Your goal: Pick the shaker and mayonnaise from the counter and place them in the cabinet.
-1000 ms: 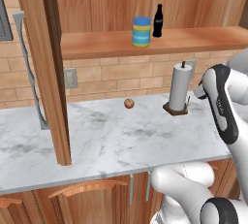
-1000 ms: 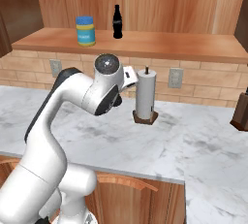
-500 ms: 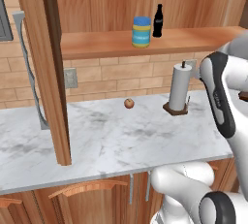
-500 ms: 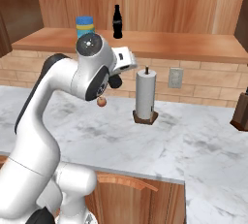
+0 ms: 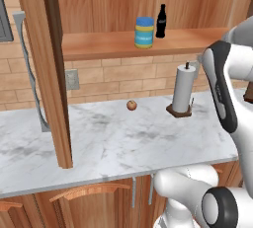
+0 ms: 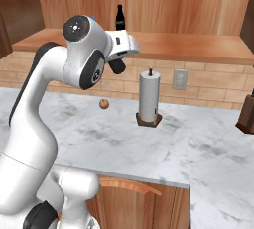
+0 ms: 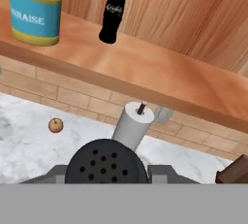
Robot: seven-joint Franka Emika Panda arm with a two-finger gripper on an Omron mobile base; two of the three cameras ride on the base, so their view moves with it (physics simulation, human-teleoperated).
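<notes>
I am holding the shaker (image 7: 106, 163) in the gripper (image 7: 106, 169), jaws closed around it. Mayonnaise (image 7: 35, 10) is sitting up-left ahead on the cabinet (image 7: 160, 75) shelf; shaker placement is remaining.

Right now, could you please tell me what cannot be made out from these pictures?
1. Hand view: the left edge cuts off the mayonnaise label.
2. Hand view: the shaker, held in the gripper, presents its holed top; its body is hidden beneath that.
3. Right base view: the arm's joint covers nearly all of the mayonnaise.
4. Left base view: the forearm blocks the gripper.
</notes>
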